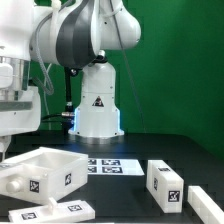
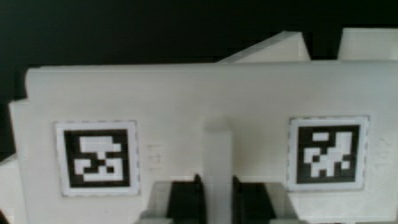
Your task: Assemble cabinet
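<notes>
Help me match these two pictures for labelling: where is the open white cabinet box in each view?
Exterior view: the cabinet box sits at the lower left, to the left of the marker board.
Wrist view: a white tagged part, probably this box, fills most of the picture, close up.
Shared landmark: the black-and-white square tags on its walls.

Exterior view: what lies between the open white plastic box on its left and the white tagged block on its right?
The thin flat white marker board with black tags lies between the box and the block; the exterior view shows it.
</notes>
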{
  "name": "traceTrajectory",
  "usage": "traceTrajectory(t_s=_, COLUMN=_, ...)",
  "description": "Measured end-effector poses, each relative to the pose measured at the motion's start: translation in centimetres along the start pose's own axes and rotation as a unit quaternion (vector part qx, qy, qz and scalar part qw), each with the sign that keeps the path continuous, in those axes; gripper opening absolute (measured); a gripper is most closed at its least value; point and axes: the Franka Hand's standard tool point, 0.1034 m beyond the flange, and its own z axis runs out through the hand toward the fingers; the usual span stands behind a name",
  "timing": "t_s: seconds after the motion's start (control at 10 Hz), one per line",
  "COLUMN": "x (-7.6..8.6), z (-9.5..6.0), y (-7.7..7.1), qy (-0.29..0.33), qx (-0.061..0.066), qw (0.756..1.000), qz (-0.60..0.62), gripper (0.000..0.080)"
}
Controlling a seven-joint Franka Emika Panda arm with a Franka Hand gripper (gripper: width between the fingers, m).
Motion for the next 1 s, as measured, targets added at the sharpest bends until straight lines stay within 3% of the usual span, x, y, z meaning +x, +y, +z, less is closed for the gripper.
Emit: traceTrajectory(t_s=1.0, x=-0.01, z=0.28, y=-0.42, qy=-0.001, qx=0.005, qw=1.0, qz=0.004, gripper=0.0062)
